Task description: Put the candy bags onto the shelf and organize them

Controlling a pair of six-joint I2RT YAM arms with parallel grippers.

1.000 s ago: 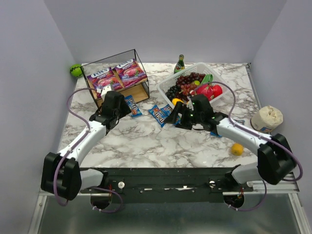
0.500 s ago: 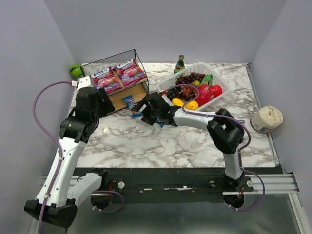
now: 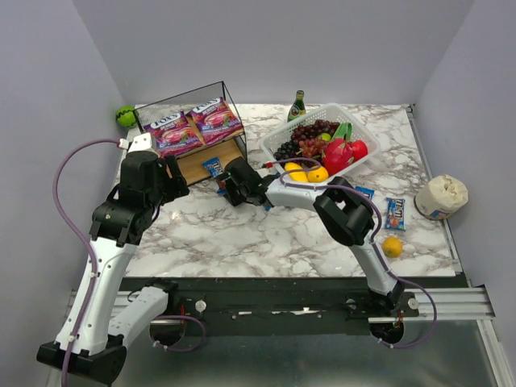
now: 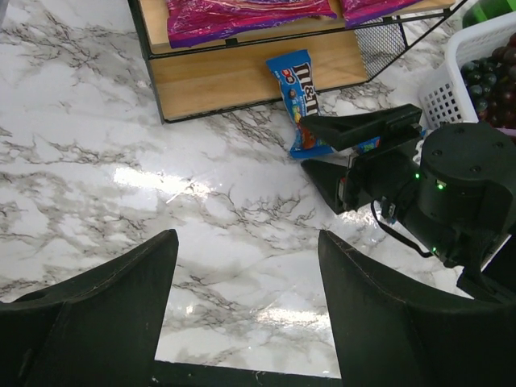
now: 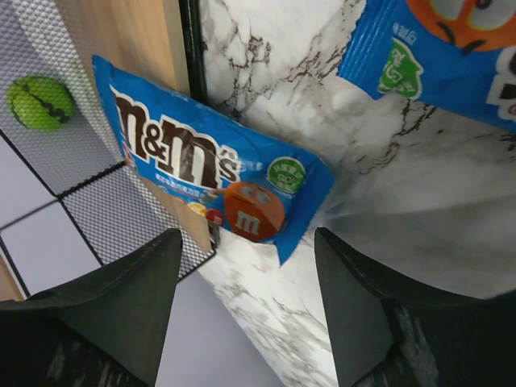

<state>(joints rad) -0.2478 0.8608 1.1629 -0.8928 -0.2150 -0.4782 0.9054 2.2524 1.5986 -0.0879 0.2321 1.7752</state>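
The shelf [image 3: 211, 149] stands at the back left, with two purple candy bags [image 3: 189, 125] on its top board. A blue packet [image 3: 213, 167] lies with one end on the lower board [image 4: 234, 76] and the other end on the table; it also shows in the left wrist view [image 4: 302, 101] and the right wrist view [image 5: 210, 173]. My right gripper [image 3: 226, 185] is open and empty just in front of that packet. A second blue packet [image 5: 443, 48] lies beside it. Two more blue packets [image 3: 395, 211] lie at the right. My left gripper [image 3: 176, 179] is open and empty above the table, left of the right gripper.
A white lattice basket [image 3: 355, 133] of fruit stands right of the shelf, with a green bottle [image 3: 297, 105] behind it. A green ball [image 3: 125, 115] sits left of the shelf. A white roll [image 3: 440, 196] and a small orange [image 3: 392, 246] are at the right.
My right gripper has reached left across the table up to the shelf's front. My left arm has lifted and drawn back to the left. The blue packet now rests partly on the lower board.
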